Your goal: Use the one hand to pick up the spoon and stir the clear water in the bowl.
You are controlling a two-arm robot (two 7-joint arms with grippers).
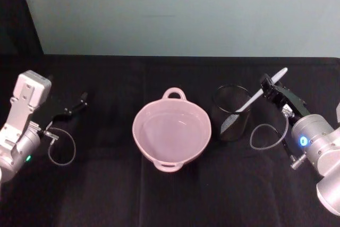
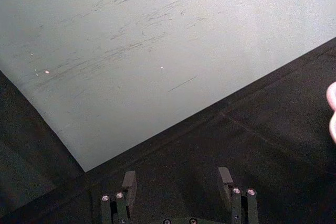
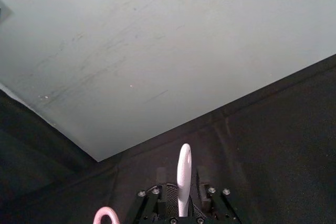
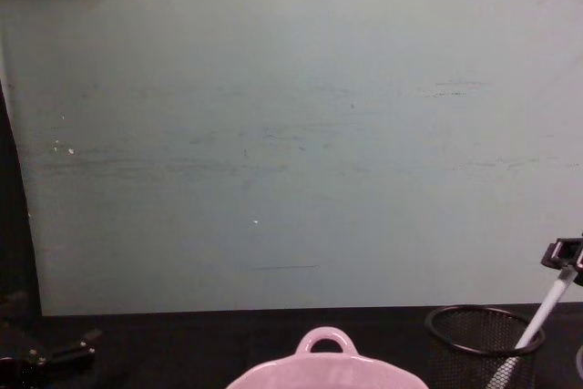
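The right gripper (image 1: 270,85) is open around the spoon (image 1: 258,93), whose bowl end seems to sit inside the black mesh cup (image 1: 231,112), right of the pink bowl (image 1: 171,129) mid-table. The left gripper (image 1: 79,101), fingers apart, idles near the left edge.

My black right gripper (image 1: 269,85) is open around a whitish translucent spoon (image 1: 261,92); beside it, a black wire-mesh cup (image 1: 230,113), a glossy pale pink bowl (image 1: 171,134), black tablecloth (image 1: 106,184).

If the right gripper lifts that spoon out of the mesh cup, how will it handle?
The spoon looks thin and plastic, so probably light and slightly bendy. The right gripper would grip near its handle end, so the bowl end may wobble. It could catch the mesh cup rim.
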